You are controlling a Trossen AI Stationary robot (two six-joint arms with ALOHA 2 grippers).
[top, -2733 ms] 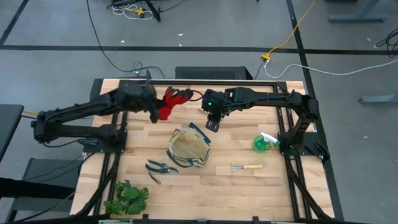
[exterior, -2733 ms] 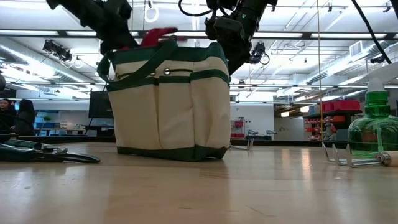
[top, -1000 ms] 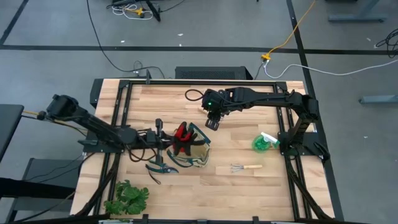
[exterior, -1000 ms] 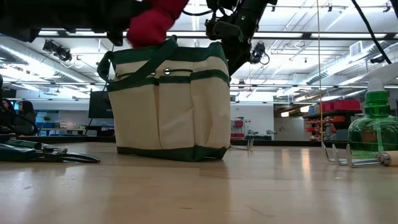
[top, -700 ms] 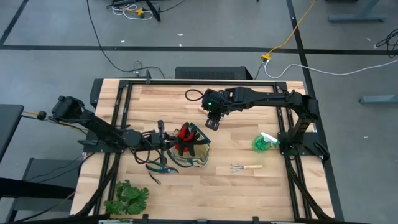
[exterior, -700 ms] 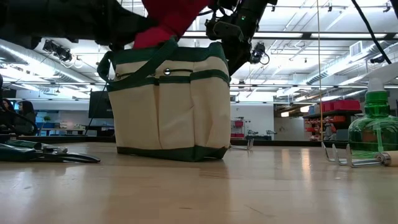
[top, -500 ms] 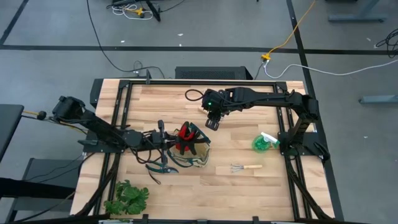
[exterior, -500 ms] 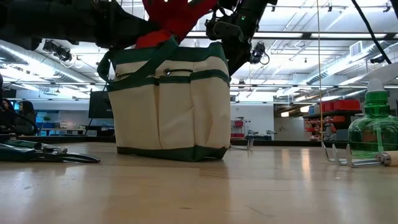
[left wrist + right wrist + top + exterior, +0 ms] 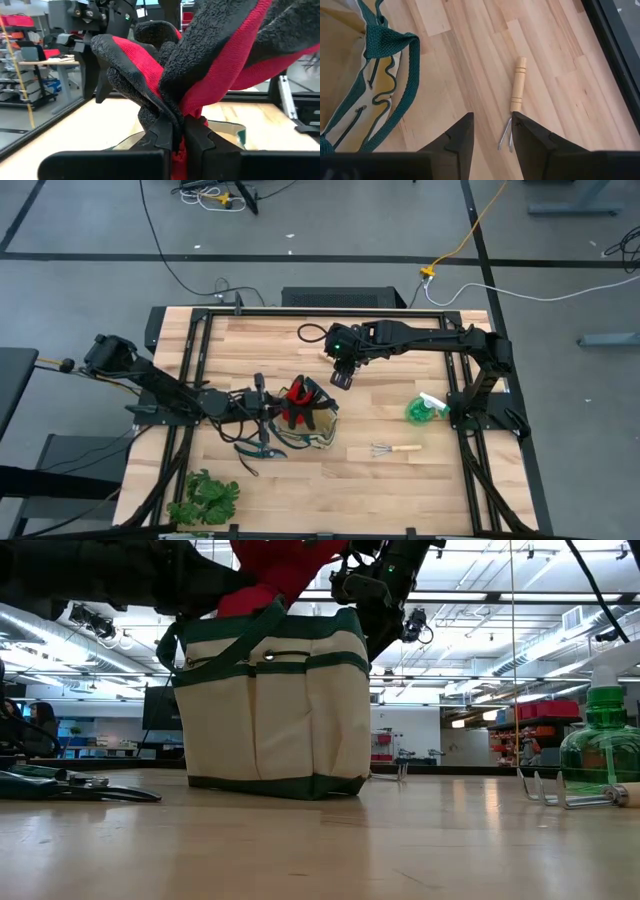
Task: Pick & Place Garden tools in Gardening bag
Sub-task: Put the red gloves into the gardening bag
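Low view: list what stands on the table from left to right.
pruning shears → gardening bag with the red gloves above its mouth → hand rake → green spray bottle

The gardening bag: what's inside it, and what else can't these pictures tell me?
- Inside of the gardening bag: high view, covered by the red-and-black gloves in the shut left gripper; low view shows only its side.
- Second hand rake: not seen; only one hand rake lies out.
- Pruning shears: low view, cut off at the edge.
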